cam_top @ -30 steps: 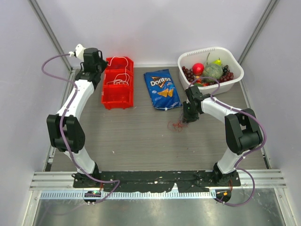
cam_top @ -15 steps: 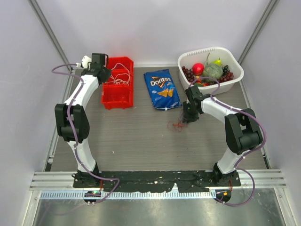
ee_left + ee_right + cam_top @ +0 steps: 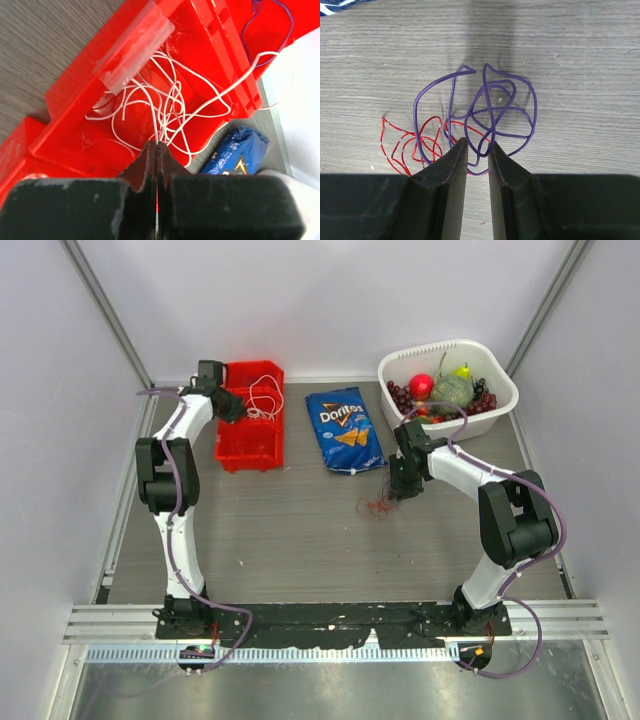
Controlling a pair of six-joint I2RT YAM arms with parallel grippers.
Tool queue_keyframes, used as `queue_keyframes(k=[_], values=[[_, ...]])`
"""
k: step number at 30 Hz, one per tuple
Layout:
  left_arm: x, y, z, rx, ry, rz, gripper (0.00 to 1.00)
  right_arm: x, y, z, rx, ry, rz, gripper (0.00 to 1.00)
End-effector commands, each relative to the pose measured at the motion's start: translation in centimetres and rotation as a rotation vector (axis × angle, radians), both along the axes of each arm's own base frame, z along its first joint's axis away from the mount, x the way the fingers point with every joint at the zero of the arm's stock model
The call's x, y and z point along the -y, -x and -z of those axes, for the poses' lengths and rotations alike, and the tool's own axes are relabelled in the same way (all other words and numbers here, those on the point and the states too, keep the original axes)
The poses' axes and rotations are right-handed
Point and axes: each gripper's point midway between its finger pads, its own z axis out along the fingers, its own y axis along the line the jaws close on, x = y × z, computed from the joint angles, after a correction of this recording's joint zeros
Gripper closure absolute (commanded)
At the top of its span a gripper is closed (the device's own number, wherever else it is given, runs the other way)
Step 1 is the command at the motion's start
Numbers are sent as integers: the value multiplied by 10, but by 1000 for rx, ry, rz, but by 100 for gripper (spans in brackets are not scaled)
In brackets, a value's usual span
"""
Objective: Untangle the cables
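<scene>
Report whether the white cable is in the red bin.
In: the white cable lies looped inside the red bin, one strand reaching the left pincer.

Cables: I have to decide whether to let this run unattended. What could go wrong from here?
One: the left hand is shut on a strand of the white cable, whose loops lie in the red bin; pulling away could drag them back out. Two: the right hand stands open around a loop of the purple cable, which crosses the red cable on the table; closing and lifting might tighten the tangle.
</scene>
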Motion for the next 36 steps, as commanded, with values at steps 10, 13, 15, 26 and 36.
queue_keyframes(k=[10, 13, 15, 26, 36], values=[[-13, 2, -46, 70, -72, 99, 59, -2, -11, -10, 27, -1, -9, 72], [-10, 0, -61, 119, -99, 148, 38, -3, -11, -9, 24, -8, -9, 72], [-9, -2, -67, 147, -123, 176, 30, -3, -9, -8, 18, -11, -9, 72], [28, -37, -65, 279, -228, 377, 48, -1, -4, -9, 9, -2, -28, 72], [30, -52, -42, 251, -286, 399, 60, 3, -2, -14, 30, 10, -36, 72]])
